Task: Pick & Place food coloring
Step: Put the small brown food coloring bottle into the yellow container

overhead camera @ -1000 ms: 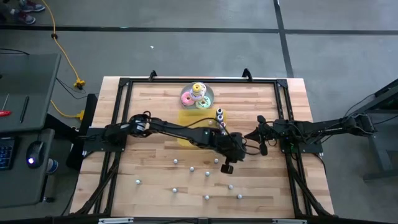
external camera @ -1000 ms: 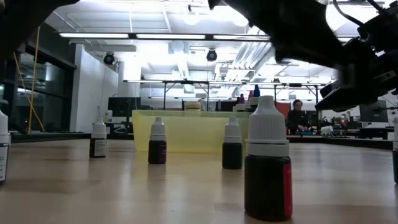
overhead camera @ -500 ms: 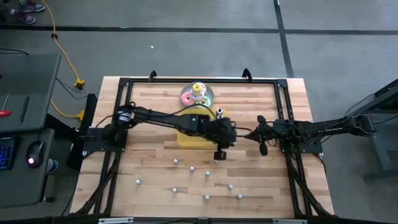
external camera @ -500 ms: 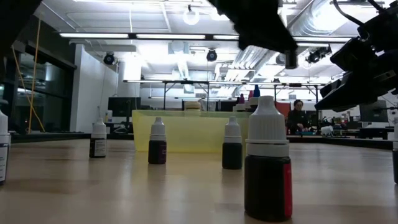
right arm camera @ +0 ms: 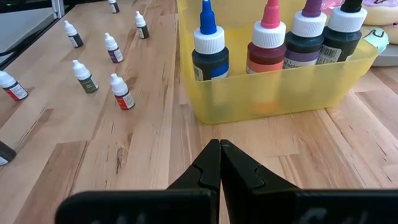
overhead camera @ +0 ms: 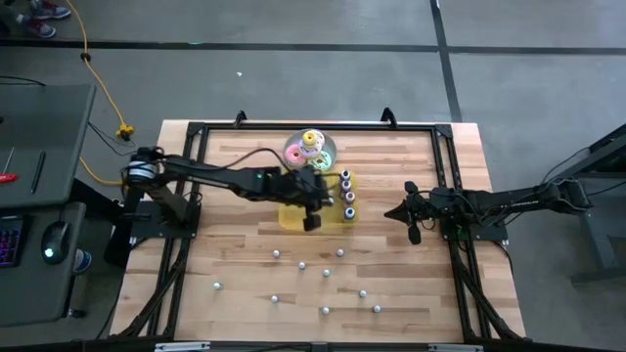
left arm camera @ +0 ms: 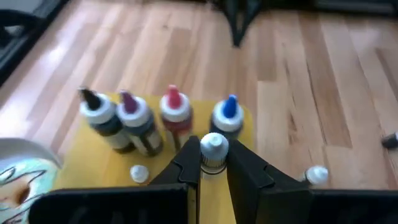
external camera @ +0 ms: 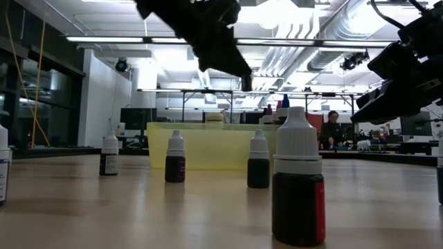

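Several tiny food coloring bottles [overhead camera: 301, 265] stand upright on the wooden table's near half, also seen as bottles [right arm camera: 122, 92] in the right wrist view. One small white-capped bottle [left arm camera: 213, 146] is in my left gripper [overhead camera: 311, 221], which is shut on it above the translucent yellow tray [overhead camera: 293, 217]. Several larger bottles [left arm camera: 174, 113] with black, purple, red and blue tips stand in the tray, and a small white-capped bottle [left arm camera: 138, 173] sits on its floor. My right gripper [right arm camera: 219, 151] waits shut at the table's right, short of the tray. My left gripper pinches the small bottle just below its white cap [left arm camera: 213, 162] between its two fingers. The cap sticks out past the fingertips. The fingers slant downward from the table's left side. The bottle is lifted clear, above the tray's floor.
A round plate with pastel ring toys [overhead camera: 311, 150] stands just beyond the tray at the far edge. A black frame [overhead camera: 196, 132] runs around the table. One small bottle [left arm camera: 317, 175] stands on the wood close to the tray. Bare wood lies at the table's left.
My left gripper, staying shut on the small bottle, has travelled from the table's middle right toward the far and left edges. It now hangs over the yellow tray. The bottle has stayed lifted clear the whole way.
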